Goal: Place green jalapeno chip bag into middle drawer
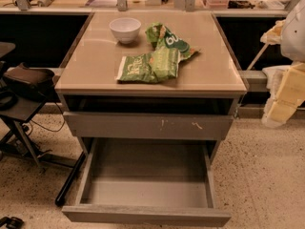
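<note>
Pincer [280, 108] at right edge, cropped, state indiscernible; green jalapeno chip bag [145, 67] seemingly against second bag [172, 42]

The green jalapeno chip bag [145, 68] lies flat near the front of the tabletop [217, 68]. Its right end meets a second green bag with white "bu" letters [172, 44]. A white bowl [125, 29] stands behind them. Below a shut, scratched drawer front [119, 126], the middle drawer [147, 214] is pulled out. The gripper [282, 104] hangs at the view's right edge, beside the tabletop and well apart from the bags.
</note>
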Controlling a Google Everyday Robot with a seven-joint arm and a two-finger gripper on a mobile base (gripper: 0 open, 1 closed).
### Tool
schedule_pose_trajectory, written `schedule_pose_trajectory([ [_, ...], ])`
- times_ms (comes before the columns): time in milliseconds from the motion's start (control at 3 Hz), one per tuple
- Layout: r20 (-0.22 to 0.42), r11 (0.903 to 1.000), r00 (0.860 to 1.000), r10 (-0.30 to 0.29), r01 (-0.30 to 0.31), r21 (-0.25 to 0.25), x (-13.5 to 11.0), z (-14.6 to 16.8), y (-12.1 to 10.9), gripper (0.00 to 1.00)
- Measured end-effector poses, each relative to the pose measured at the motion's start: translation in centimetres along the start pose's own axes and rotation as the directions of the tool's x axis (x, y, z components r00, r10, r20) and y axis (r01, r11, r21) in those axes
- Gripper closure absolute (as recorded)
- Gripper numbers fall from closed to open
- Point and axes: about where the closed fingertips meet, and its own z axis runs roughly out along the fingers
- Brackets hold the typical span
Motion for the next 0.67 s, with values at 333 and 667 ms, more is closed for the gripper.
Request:
schedule_pose_trajectory([
  [333,0.014,0.9999,1.0,0.007,-0.007,0.01,-0.4,0.4,-0.8,0.0],
  [667,0.05,0.9993,0.998,0.037,-0.037,-0.006,-2.0,3.4,-3.2,0.0],
])
